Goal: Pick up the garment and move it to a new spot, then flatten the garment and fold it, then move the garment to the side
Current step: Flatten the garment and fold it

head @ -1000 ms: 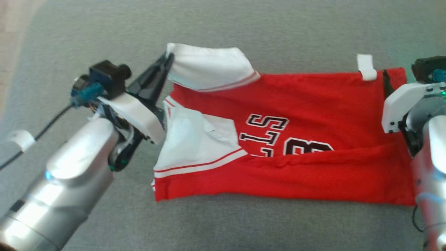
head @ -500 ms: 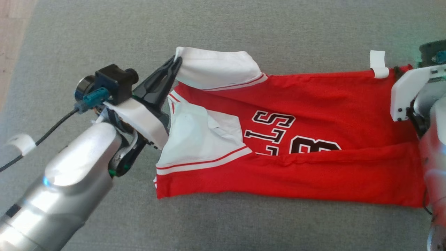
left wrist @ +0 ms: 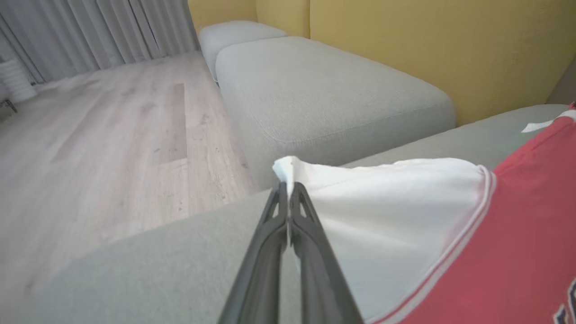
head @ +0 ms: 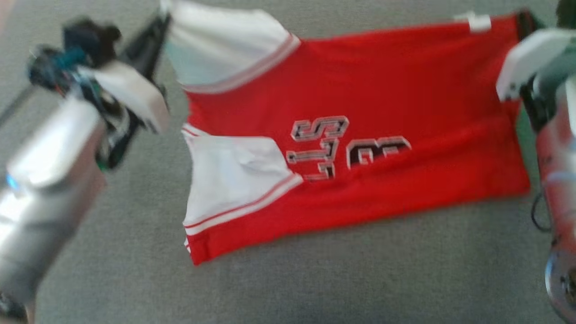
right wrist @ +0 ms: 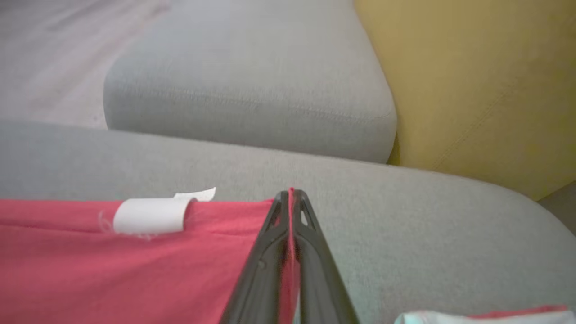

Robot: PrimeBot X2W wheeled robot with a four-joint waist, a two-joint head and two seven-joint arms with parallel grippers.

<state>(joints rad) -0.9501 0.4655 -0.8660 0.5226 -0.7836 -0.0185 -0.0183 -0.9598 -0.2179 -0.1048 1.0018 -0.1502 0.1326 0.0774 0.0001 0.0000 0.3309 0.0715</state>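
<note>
The red jersey (head: pixel 382 90) lies spread across the grey sofa cushion (head: pixel 315 279), lettering up, stretched along its far edge between the two end effectors. The left end effector (left wrist: pixel 288 185) is pressed together on the tip of a white sleeve (left wrist: pixel 382 216), near the cushion's left edge. The right end effector (right wrist: pixel 291 194) pinches a red corner of the jersey, near a white tag (right wrist: pixel 148 215). The head view is blurred. A yellow backrest (right wrist: pixel 472 81) rises beyond the cushion's far edge.
</note>
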